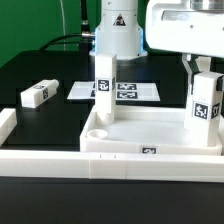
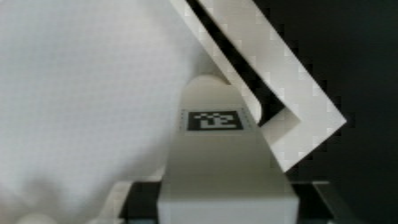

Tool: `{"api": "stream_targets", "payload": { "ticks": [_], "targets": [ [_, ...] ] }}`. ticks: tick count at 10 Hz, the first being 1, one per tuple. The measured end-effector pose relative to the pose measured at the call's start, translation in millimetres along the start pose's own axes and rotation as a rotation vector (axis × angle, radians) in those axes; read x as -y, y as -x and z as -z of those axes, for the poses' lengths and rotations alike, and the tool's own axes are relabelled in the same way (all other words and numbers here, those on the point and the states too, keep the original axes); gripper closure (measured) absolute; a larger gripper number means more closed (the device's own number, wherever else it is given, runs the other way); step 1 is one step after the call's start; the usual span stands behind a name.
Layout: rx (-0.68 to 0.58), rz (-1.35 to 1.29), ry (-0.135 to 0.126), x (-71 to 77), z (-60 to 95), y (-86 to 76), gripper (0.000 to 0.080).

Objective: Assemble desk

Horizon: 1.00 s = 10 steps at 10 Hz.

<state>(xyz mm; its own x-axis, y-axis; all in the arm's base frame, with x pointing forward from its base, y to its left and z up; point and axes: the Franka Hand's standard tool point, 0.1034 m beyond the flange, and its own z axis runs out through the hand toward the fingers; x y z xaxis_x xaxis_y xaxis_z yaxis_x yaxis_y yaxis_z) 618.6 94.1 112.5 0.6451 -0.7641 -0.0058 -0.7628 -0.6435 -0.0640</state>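
A large white plastic rectangular desk top (image 1: 150, 130) with a raised rim is seen lying on a black table (image 1: 60, 115), near the middle of the exterior view. A first leg (image 1: 105, 78), a white block bearing a black-and-white square tag, is stood upright in the desk top's far corner on the exterior view's left. A second leg (image 1: 205, 105), also white and tagged, is held upright at the near corner on the exterior view's right; whether it is seated there cannot be told. The two-finger gripper (image 1: 203, 70) is clamped on its upper end. In the wrist view the tagged block is seen rising from between the fingers above the desk top. A third leg (image 1: 37, 94) is laid flat on the table, well apart toward the exterior view's left. The marker board (image 1: 125, 90) is seen behind the desk top, and long white border rails (image 1: 40, 158) are laid along the front.
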Motion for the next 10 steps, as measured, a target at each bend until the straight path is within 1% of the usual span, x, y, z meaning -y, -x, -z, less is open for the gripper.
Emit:
{"api": "stream_targets", "payload": {
  "ticks": [2,3,8,10],
  "targets": [
    [0.004,-0.150,-0.003,0.4,-0.2,0.4,0.0509],
    [0.017,-0.276,-0.010,0.7,-0.5,0.7,0.0509],
    [0.024,-0.681,-0.010,5.0,-0.8,7.0,0.0509],
    [0.025,-0.760,-0.009,5.3,-0.9,7.6,0.0509]
  ]
}}
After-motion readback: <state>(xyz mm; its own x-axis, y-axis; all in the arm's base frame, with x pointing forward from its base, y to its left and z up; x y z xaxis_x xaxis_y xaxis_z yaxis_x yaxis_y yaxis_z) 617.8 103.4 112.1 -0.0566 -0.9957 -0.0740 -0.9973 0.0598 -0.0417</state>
